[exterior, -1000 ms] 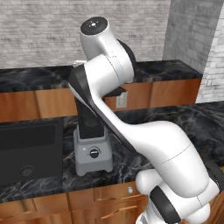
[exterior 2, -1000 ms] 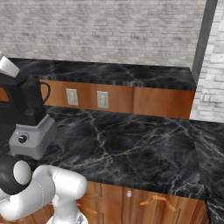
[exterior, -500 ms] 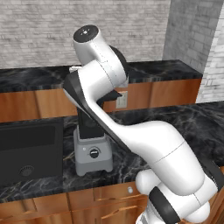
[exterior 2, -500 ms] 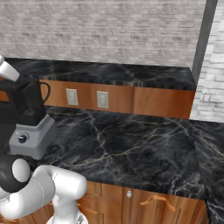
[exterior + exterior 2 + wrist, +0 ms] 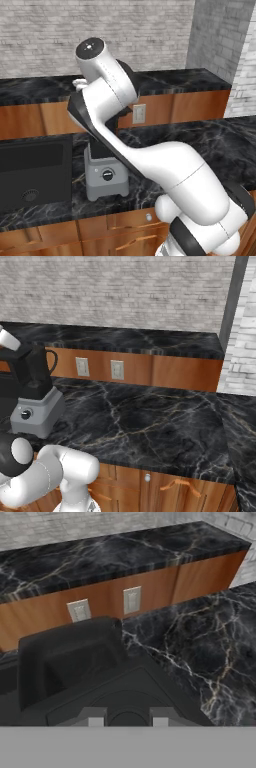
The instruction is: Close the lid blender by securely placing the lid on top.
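We see the lid [image 5: 125,697] first in the hand view, a black cap with rounded corners and a raised moulded top, lying directly under the gripper [image 5: 125,721] and taking up the lower middle of that view. The two finger tips [image 5: 95,718] rise at its near edge with a round boss between them; they stand clearly apart, and they appear to pinch the lid's central knob, though the contact itself is hidden at the bottom of the view. Just beyond the lid, away from the tips, a dark rounded block stands up (part of the jar or its handle, we cannot tell which).

The blender [image 5: 106,176] sits below the hand on the dark marble counter [image 5: 150,426]. Its base is a boxy grey block with one round black dial on the front, and its jar [image 5: 36,372] is tall, black and tapered, with a loop handle on the side seen in the right base view. The arm crosses in front of the jar in the left base view, so we cannot tell whether the lid is fully seated on the rim. We read no brand or lettering on the base, jar or lid.

Further out, two white wall outlets [image 5: 132,599] sit on the wooden panel behind the blender. A black sink [image 5: 32,172] lies to the blender's side.
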